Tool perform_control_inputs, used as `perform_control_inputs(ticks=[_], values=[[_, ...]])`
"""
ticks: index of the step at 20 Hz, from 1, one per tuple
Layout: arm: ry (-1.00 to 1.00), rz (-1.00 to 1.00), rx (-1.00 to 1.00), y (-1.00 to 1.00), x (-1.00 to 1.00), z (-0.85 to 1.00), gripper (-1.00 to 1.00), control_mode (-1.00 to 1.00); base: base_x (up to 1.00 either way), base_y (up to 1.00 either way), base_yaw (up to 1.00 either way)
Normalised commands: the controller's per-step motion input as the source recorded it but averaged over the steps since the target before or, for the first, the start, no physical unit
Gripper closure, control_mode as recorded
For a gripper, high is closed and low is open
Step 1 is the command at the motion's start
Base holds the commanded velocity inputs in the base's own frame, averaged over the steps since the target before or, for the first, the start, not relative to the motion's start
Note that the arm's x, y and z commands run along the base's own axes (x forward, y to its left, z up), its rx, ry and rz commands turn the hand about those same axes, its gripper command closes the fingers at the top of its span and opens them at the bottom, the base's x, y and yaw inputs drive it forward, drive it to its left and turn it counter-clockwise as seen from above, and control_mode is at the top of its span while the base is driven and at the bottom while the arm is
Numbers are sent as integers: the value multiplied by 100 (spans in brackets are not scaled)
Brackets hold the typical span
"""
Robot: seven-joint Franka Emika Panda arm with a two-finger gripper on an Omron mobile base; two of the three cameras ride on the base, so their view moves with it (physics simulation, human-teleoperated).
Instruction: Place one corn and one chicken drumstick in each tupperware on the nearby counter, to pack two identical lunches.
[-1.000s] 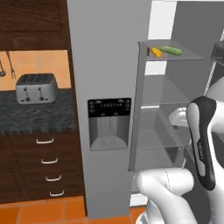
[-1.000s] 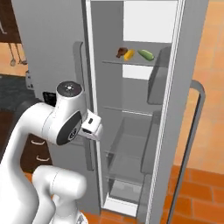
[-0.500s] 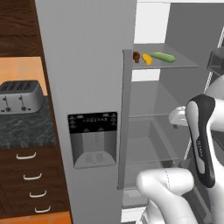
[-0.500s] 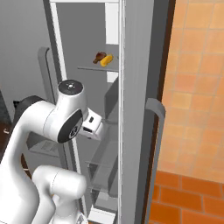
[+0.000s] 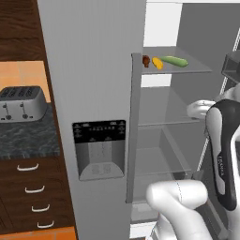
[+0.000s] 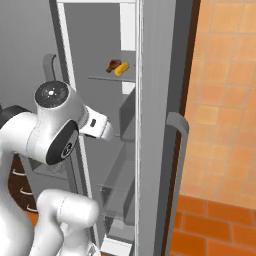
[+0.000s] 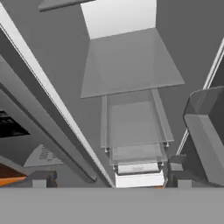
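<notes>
Inside the open fridge, a yellow corn (image 5: 157,63) lies on the top glass shelf (image 5: 187,70) next to a brown chicken drumstick (image 5: 146,60). From the right base view the corn (image 6: 121,69) and the drumstick (image 6: 114,65) lie on that shelf, above my arm. My gripper (image 7: 108,179) is open, with nothing between its widely spread fingertips (image 7: 43,179), and it faces the lower fridge shelves and drawer. It is well below the food. The dark counter (image 5: 28,138) is at the left. The tupperware is out of view.
A green cucumber-like vegetable (image 5: 175,61) lies right of the corn. A silver toaster (image 5: 21,103) stands on the counter over the brown drawers (image 5: 33,197). The grey fridge door (image 5: 93,117) with its dispenser stands between counter and fridge. A door bin (image 7: 205,140) is close on the right.
The whole picture has shifted as the base moved: the fridge interior is nearer and more central, the toaster further left. The arm has moved a little, gripper still open.
</notes>
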Motion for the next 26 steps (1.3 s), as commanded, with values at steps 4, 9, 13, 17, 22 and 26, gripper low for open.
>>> perform_control_inputs(ticks=[4,9,13,17,22,26], values=[[-45,-8,-16,-6,39,100,-100,-100,0,0,0],[-16,-19,-9,-33,88,92,-100,-100,0,0,0],[4,-21,0,-64,100,55,-100,-100,0,0,0],[25,-1,0,-26,100,7,-100,-100,0,0,0],[20,24,0,0,84,-12,-100,-100,0,0,0],[-7,3,-3,-17,66,-11,-100,-100,0,0,0]])
